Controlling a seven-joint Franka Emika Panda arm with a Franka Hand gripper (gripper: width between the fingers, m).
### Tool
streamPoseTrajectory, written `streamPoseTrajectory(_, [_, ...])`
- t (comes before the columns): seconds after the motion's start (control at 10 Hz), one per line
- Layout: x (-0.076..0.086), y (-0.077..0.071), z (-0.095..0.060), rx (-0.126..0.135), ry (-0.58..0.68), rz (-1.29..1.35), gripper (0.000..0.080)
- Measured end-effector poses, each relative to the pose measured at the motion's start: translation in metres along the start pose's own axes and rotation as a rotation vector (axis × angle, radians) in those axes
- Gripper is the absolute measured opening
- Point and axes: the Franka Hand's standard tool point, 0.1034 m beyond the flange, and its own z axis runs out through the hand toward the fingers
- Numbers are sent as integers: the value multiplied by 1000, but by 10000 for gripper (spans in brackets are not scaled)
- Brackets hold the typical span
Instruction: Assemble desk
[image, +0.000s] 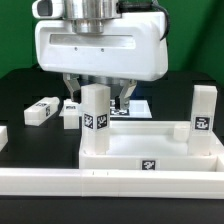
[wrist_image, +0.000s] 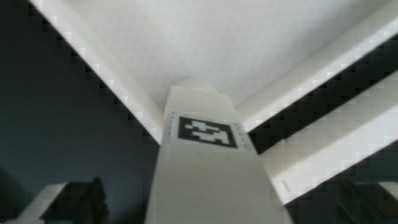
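The desk top (image: 160, 146), a white rimmed tray, lies at the front of the exterior view. One white block leg (image: 95, 112) stands upright in its corner on the exterior view's left, tag facing the camera. A second leg (image: 204, 110) stands upright at the corner on the exterior view's right. Two more legs (image: 42, 110) (image: 70, 113) lie loose on the black table to the exterior view's left. My gripper (image: 100, 92) hangs over the first leg. In the wrist view that leg (wrist_image: 217, 165) stands between the dark fingers (wrist_image: 80, 203), with a gap on each side. The gripper (wrist_image: 222, 205) is open.
A long white border rail (image: 110, 182) runs along the front edge. The marker board (image: 138, 107) lies on the table behind the gripper. The desk top's rim (wrist_image: 329, 130) runs past the leg in the wrist view.
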Motion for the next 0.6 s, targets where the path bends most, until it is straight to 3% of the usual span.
streamPoseTrajectory(0.6, [1, 2, 0, -5, 0, -466, 649])
